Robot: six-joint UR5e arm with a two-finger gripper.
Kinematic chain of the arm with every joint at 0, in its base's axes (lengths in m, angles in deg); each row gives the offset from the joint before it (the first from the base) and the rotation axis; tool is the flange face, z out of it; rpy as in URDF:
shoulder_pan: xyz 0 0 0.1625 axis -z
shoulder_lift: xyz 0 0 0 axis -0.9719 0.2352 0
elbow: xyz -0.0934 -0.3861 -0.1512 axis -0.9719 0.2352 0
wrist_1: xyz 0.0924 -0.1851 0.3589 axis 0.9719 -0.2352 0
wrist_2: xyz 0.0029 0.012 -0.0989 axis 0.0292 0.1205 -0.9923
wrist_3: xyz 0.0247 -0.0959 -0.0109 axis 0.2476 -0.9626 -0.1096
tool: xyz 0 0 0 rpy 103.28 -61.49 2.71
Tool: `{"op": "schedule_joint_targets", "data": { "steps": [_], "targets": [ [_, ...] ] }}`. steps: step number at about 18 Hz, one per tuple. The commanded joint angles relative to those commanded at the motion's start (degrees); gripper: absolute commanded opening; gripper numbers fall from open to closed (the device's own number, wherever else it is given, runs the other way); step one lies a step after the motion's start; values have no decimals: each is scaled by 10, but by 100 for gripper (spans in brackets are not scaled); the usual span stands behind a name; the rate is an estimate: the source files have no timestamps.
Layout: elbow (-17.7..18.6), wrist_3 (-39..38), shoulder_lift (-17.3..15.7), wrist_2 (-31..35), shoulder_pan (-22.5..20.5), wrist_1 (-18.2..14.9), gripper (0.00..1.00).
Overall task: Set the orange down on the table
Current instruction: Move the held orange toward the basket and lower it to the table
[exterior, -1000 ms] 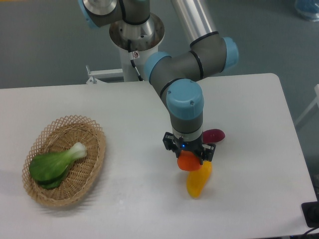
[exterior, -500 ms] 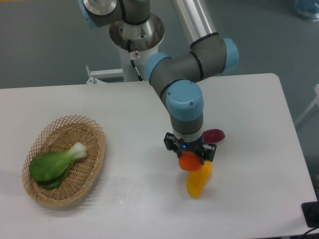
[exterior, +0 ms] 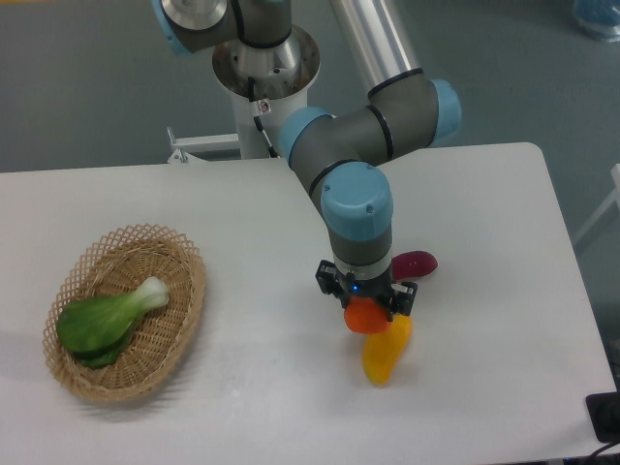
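Half orange [exterior: 366,318] hidden under clamping gripper [exterior: 366,302]; purple item [exterior: 419,262] part-covered.

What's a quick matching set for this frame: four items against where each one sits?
Items:
1. orange
2. bok choy
3. yellow item
4. purple item

Places:
a. inside the wicker basket
b. on the table, on the far side of the arm, partly hidden by it
c. between the fingers of the end effector
d. on the table, on the camera side of the orange and right against it in this view

Pairs: 1-c, 2-a, 3-d, 4-b
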Motion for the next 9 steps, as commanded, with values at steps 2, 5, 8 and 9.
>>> {"op": "schedule_joint_targets", "data": {
  "steps": [2,5,8,9],
  "targets": [
    [13,1,0,1,8,11,76],
    [45,2,1,44,36,32,75],
    [91,3,2,75,56,90,75],
    [101,4,1,75,61,98,75]
  ]
}}
